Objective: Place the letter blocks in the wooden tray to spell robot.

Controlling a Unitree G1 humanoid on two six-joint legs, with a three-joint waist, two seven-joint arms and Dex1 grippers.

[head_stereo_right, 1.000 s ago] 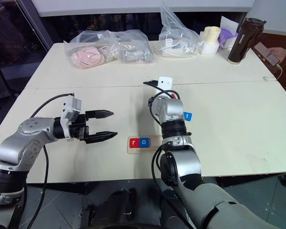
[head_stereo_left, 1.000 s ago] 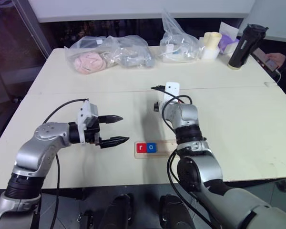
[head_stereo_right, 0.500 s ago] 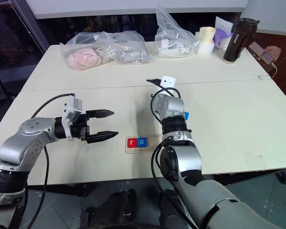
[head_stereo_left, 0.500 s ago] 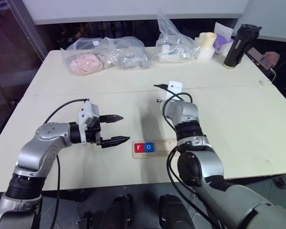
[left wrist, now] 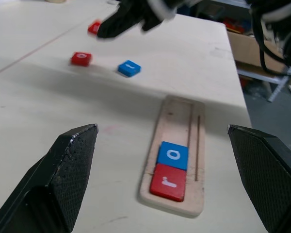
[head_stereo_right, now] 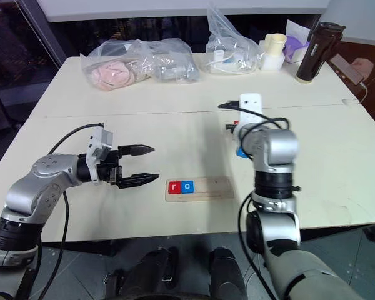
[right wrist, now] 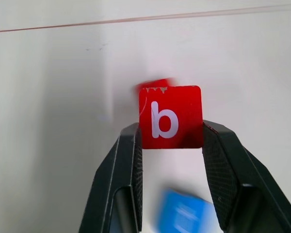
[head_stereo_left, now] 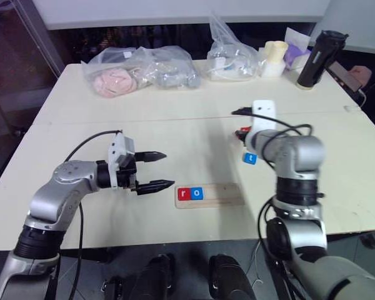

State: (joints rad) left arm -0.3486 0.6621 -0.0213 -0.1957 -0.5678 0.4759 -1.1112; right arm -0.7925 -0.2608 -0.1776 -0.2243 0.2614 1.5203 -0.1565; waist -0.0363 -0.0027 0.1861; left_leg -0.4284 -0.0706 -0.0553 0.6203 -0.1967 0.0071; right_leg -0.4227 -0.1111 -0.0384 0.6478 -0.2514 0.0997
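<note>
The third letter is in hand: the right gripper (right wrist: 170,141) is closed on the red square "b" tile (right wrist: 170,117), lifted above the cream table (head_stereo_left: 144,125). The pale wooden tray (head_stereo_left: 228,194) already holds a red "r" tile (head_stereo_left: 184,194) and a blue "o" tile (head_stereo_left: 197,194). Next, "b" likely needs carrying to the slot beside "o". The left gripper (head_stereo_left: 155,170) hovers nearby, fingers spread and empty.

the right tool (right wrist: 170,141) now sits further to the robot's right and higher above the desk, its fingers closed on the small red square tile with a white b (right wrist: 170,118), which is lifted off the desk.
</note>
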